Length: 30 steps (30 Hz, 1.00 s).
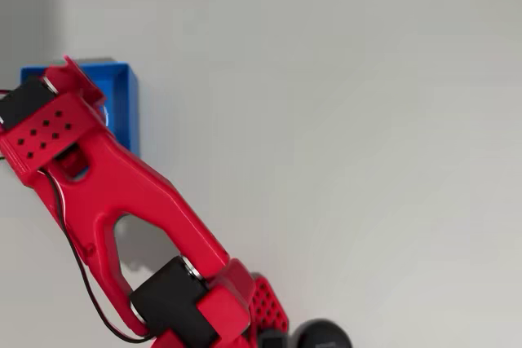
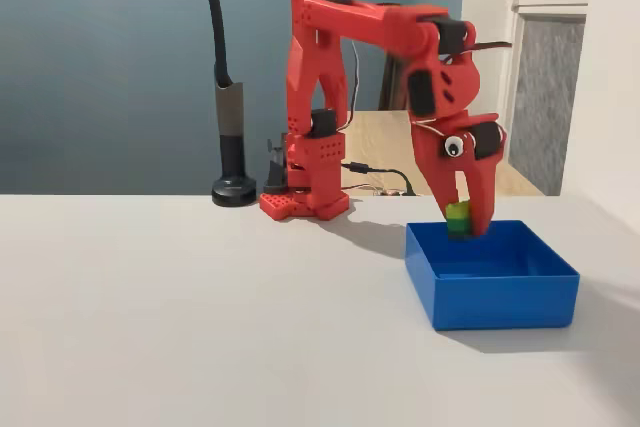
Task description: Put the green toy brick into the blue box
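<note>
No legible text, labels or numbers.
No writing, brand mark, numeral or sign could be read on any surface in the overhead view or the fixed view; the red arm (image 2: 340, 97), the blue box (image 2: 490, 282) and the pale table (image 2: 200, 317) bore no readable markings.

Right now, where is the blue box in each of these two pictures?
Overhead view: the box sits at the upper left, mostly covered by the red arm; its right wall shows.
Fixed view: the box stands at the lower right on the table, with the tool holding the brick just above its back rim.
Shared landmark: the red arm reaching over the box.
</note>
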Available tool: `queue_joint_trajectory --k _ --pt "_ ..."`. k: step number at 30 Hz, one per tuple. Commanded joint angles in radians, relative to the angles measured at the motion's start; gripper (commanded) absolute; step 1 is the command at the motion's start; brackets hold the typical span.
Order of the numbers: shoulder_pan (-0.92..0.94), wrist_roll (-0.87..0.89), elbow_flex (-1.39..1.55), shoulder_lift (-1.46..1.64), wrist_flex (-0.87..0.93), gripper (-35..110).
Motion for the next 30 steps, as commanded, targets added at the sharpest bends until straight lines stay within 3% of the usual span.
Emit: queue_joint_trajectory --k 1,8,18,24,30 --pt "-0.011 0.006 0.020 0.026 -0.032 0" --pt "-0.011 0.006 0.040 0.026 -0.061 4" --pt "-0.011 -0.003 0.043 0.026 -0.061 26" --pt "-0.011 0.000 0.005 0.026 -0.028 16" --pt "-0.011 0.034 -0.129 0.026 0.124 4"
